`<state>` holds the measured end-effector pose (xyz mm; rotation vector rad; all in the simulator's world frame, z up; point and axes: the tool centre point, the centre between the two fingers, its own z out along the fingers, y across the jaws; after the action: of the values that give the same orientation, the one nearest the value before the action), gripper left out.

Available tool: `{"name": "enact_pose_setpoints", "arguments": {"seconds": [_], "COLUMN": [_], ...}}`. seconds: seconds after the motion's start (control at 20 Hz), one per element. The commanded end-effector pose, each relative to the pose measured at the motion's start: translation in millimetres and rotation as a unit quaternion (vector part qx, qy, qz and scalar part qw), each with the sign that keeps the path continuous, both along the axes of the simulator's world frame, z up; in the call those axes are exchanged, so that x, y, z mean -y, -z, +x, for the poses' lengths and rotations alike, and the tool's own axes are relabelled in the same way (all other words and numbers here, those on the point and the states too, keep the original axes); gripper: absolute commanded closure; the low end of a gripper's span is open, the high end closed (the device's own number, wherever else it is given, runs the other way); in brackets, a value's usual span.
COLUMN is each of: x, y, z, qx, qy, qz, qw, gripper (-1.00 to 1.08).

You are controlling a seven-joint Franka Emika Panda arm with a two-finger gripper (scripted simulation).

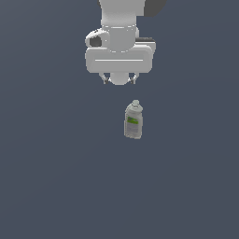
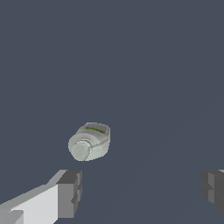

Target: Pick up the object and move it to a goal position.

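Observation:
The object, a small pale grey-white bottle [image 1: 133, 121] with a green-and-white label and a narrow rounded cap, stands on the dark grey floor, its cap up. In the wrist view the bottle [image 2: 89, 142] shows cap-first. My gripper [image 1: 119, 81] hangs above the floor, a little behind the bottle and slightly toward the exterior view's left. It is open and empty. In the wrist view the gripper [image 2: 142, 190] has its two fingertips [image 2: 70, 192] wide apart, and the bottle stands beyond them, nearer to one finger, not between them.
A plain dark grey floor [image 1: 56, 177] fills both views. The white arm and hand body [image 1: 120, 51] stand at the top middle of the exterior view. No other objects show.

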<state>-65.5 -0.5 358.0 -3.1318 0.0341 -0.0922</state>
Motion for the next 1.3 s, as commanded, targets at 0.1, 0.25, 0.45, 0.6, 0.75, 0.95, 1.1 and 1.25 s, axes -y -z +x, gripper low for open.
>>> {"name": "enact_pose_setpoints", "arguments": {"seconds": [0.1, 0.25, 0.45, 0.6, 0.75, 0.95, 1.1, 1.25], "x": [0.9, 5.3, 10.2, 9.7, 8.8, 6.6, 3.9, 0.5], "y": [1.7, 10.0, 18.4, 17.7, 18.1, 20.0, 21.9, 24.3], "z": [-0.5, -2.9, -5.6, -5.3, -5.2, -5.2, -5.0, -4.9], "qx": [-0.002, -0.011, -0.021, -0.021, -0.021, -0.021, -0.021, -0.022], "qy": [-0.001, -0.004, -0.005, -0.005, -0.012, -0.031, -0.052, -0.079], "qz": [-0.001, -0.007, -0.012, -0.012, -0.012, -0.013, -0.013, -0.014], "qw": [1.0000, 0.9999, 0.9997, 0.9997, 0.9996, 0.9992, 0.9983, 0.9965], "gripper": [-0.92, -0.92, -0.92, -0.92, -0.92, -0.92, -0.92, -0.92]}}
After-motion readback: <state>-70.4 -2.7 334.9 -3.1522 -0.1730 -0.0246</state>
